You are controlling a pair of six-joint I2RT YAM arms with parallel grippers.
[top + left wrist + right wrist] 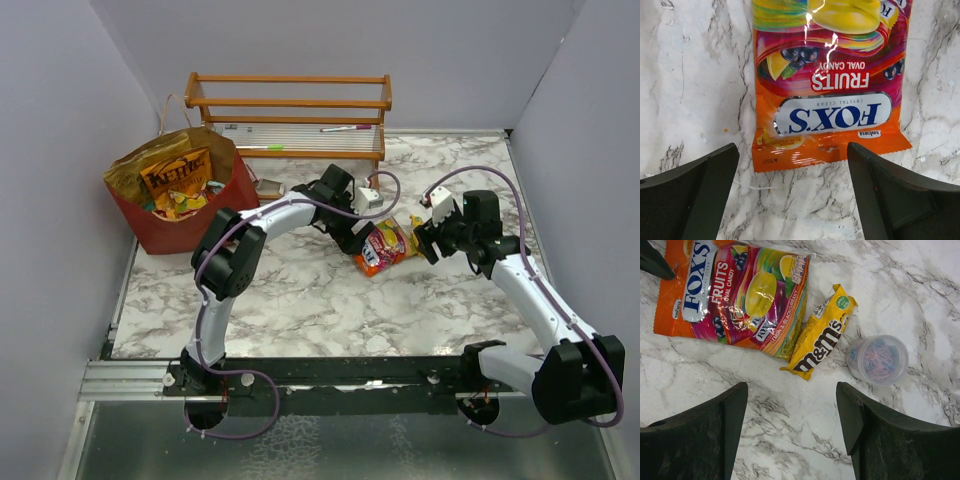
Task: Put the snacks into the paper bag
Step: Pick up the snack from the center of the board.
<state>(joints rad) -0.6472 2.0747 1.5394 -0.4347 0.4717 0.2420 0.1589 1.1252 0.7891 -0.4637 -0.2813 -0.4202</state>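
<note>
Snacks are partly bagged: the Kettle chips bag is seen inside the paper bag. Fox's packet is left just ahead of the spread left gripper, and the M&M's pack ahead of the spread right gripper.

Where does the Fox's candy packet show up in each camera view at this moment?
Top external: Fox's candy packet lies right of centre, between the two arms' ends.
Left wrist: it fills the upper middle, print upside down.
Right wrist: it lies at the upper left.
Shared landmark: the yellow M&M's packet lies beside it in the right wrist view and just to its right in the top view; it cannot be identified in the left wrist view.
</note>
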